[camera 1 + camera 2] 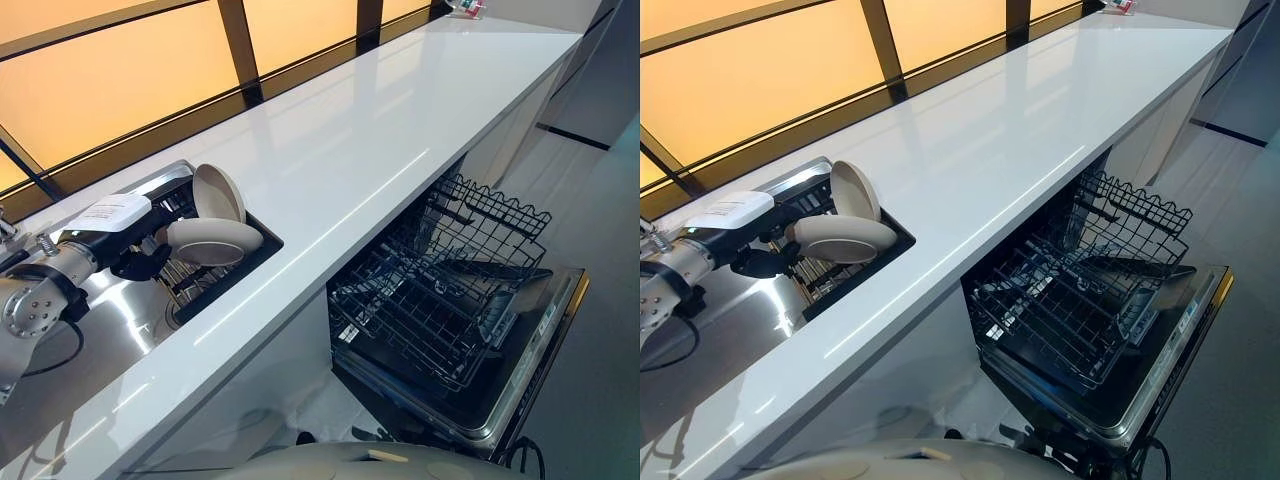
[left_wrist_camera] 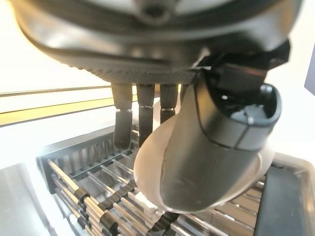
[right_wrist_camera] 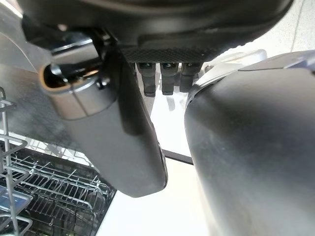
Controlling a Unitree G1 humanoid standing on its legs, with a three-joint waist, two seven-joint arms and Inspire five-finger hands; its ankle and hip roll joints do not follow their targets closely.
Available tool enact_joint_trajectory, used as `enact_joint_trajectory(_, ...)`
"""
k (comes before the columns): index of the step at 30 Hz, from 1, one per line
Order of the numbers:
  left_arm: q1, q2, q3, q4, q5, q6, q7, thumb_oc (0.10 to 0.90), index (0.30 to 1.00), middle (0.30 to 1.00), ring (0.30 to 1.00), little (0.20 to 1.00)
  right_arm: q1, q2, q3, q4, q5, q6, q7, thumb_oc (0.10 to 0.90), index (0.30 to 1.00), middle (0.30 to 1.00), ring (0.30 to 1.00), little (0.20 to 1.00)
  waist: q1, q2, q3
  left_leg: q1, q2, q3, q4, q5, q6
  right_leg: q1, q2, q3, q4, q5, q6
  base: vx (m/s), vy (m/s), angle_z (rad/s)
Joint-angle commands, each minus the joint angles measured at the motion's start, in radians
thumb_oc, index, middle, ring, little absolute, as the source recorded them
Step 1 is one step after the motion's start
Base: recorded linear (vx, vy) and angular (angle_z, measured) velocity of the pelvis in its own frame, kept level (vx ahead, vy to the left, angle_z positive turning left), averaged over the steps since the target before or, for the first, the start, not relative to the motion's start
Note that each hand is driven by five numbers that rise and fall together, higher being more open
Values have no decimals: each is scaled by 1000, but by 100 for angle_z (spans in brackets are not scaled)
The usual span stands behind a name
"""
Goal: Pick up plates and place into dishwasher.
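Observation:
My left hand [image 1: 138,252] is closing on a cream plate [image 1: 215,241], standing tilted in the dark dish rack [image 1: 200,285] in the sink. In the left wrist view the thumb [image 2: 211,157] lies across the plate [image 2: 146,169] and the fingers [image 2: 145,115] reach behind it. A second cream plate [image 1: 220,191] stands upright in that rack, just behind the first one. The dishwasher [image 1: 530,370] under the counter is open at the right, its black wire rack [image 1: 440,290] pulled out. My right hand [image 3: 123,137] hangs relaxed and holds nothing, with the wire rack [image 3: 49,191] below it.
A long white countertop [image 1: 380,130] runs between the steel sink [image 1: 100,330] and the dishwasher. Amber window panels [image 1: 110,80] with dark frames line its far side. A small object [image 1: 465,8] sits at the counter's far end. Pale floor [image 1: 600,200] lies right of the dishwasher.

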Motion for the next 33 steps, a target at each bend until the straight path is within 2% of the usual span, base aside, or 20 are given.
enact_joint_trajectory(1,-192,25,164,-49,-109,-29,240,100,300,300,300,200,-22,4,11,17,30,5,12,800,900,900,900,900,-21,34,3,49,-67,-6,7,-157,32,-14,71,9,42,-62,32,0,0,0)
enact_joint_trajectory(7,-148,16,231,-16,-19,-65,444,100,300,300,300,200,0,0,-30,29,55,0,-12,800,900,900,900,900,-27,26,3,51,-69,19,7,-160,31,-14,63,0,34,-53,39,-19,30,-2)
enact_joint_trajectory(12,-125,18,273,11,4,-77,558,100,300,300,300,200,22,0,-78,41,113,-10,-49,800,900,900,900,900,-36,24,3,47,-72,28,7,-162,33,-22,56,1,39,-49,45,-29,35,-7)
enact_joint_trajectory(15,-121,25,304,29,7,-88,628,100,300,300,300,200,39,-4,-116,53,142,-31,-118,800,900,900,900,900,-46,23,4,46,-74,33,7,-163,35,-28,51,6,41,-46,50,-32,51,-10)
enact_joint_trajectory(20,-109,34,343,57,68,-121,731,100,300,300,300,200,66,-21,-196,66,154,-41,-324,800,900,900,900,900,-63,20,7,45,-78,41,7,-167,40,-40,43,16,50,-40,61,-32,50,-18)
enact_joint_trajectory(25,-86,53,366,40,102,-156,725,100,300,300,300,200,81,-40,-248,64,109,-32,-456,800,900,900,900,900,-70,17,12,42,-81,41,7,-167,42,-52,37,28,63,-36,71,-22,46,-9)
enact_joint_trajectory(28,-84,76,349,6,86,-194,645,100,300,300,300,200,88,-65,-284,66,87,-58,-553,800,900,900,900,900,-75,16,17,37,-81,42,7,-165,42,-63,31,35,72,-31,81,-11,47,-9)
enact_joint_trajectory(32,-81,88,331,-43,48,-180,640,100,300,300,300,200,90,-79,-333,29,147,-153,-669,800,900,900,900,900,-76,17,22,34,-81,40,7,-164,43,-72,26,40,83,-29,88,-3,40,-6)
enact_joint_trajectory(33,-82,84,328,-63,13,-176,657,100,300,300,300,200,89,-78,-361,-18,205,-219,-741,800,900,900,900,900,-79,18,25,32,-81,39,7,-163,43,-78,25,44,89,-28,91,-6,48,-1)
